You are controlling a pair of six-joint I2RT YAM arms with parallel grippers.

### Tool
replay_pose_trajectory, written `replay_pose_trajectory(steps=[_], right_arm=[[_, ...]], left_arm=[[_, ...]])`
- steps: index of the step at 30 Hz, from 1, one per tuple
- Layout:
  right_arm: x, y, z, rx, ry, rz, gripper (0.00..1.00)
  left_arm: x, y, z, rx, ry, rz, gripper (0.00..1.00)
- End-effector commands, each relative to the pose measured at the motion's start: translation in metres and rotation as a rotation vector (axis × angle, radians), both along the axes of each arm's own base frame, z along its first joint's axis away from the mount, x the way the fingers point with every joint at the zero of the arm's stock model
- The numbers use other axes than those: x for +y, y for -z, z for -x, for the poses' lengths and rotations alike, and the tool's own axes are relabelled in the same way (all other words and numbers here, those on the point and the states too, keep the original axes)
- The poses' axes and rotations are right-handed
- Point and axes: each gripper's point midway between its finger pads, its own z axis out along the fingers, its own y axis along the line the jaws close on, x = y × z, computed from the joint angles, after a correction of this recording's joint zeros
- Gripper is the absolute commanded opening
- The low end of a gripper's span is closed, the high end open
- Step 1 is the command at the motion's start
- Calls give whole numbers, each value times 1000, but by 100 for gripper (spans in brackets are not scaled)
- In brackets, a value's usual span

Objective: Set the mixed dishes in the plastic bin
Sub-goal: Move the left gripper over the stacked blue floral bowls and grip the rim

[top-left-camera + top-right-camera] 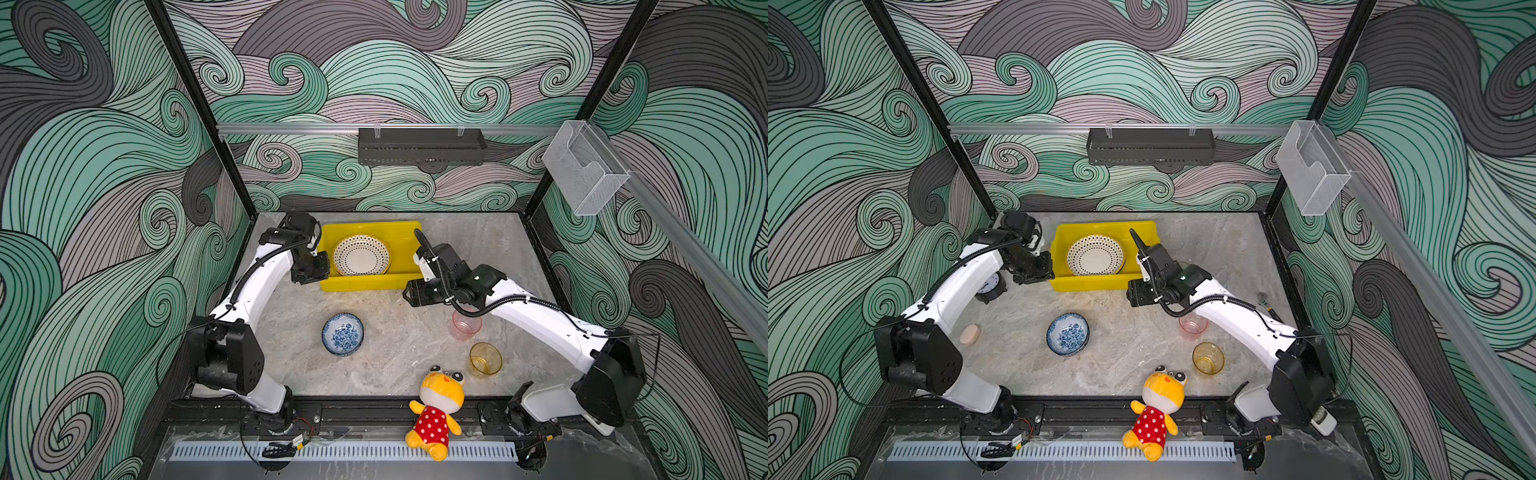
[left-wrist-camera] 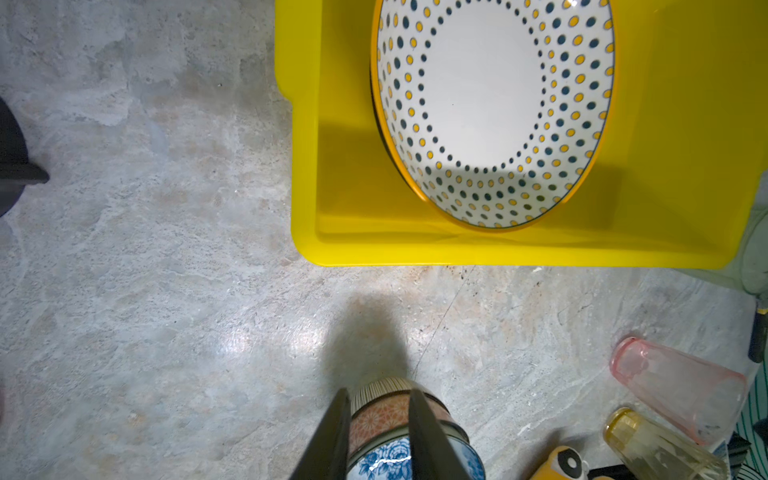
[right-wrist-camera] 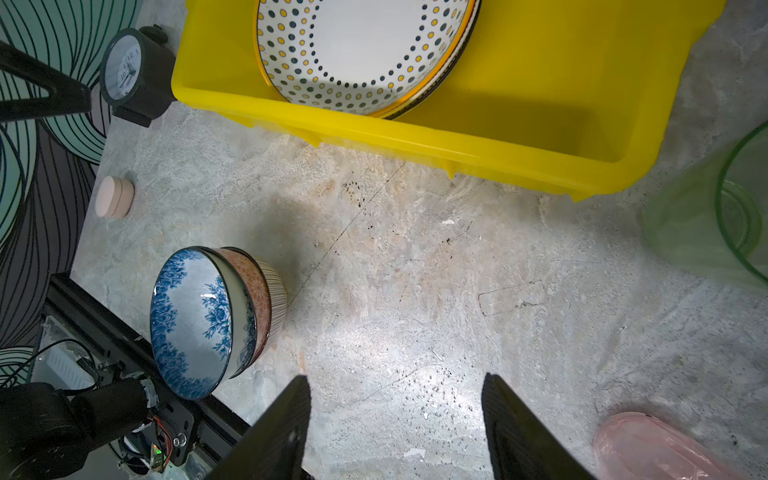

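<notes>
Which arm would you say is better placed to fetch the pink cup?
Right, likely: the pink cup sits near the open right end effector; the left end effector hangs left of the bin.

The walls [image 1: 374, 83] carry wallpaper of swirling waves in teal, grey and lilac. Two black posts [image 1: 199, 108] rise from the back corners of the counter [image 1: 399, 361], which is pale grey marbled stone. A silver rail [image 1: 291, 128] crosses the back wall, and a dark perforated tray [image 1: 422, 146] hangs from it near the middle. A white mesh box [image 1: 586, 166] hangs high on the right wall. A black track [image 1: 374, 411] runs along the counter's front edge, with a white slotted duct [image 1: 374, 451] before it. In the right wrist view a bright glare [image 3: 399, 345] lies on the stone.
</notes>
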Motion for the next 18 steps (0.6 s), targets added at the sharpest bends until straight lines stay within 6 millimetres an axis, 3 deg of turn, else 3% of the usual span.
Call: replay_pose_trajectory(steps=[1, 11, 18], right_arm=[[-1, -6, 3, -20, 15, -5, 67], [2, -6, 10, -24, 0, 11, 67], [1, -7, 14, -29, -2, 5, 67]], left_arm=[[5, -3, 26, 31, 27, -34, 29], [2, -2, 72, 50, 80, -1, 30], [-5, 15, 98, 113, 101, -11, 30]])
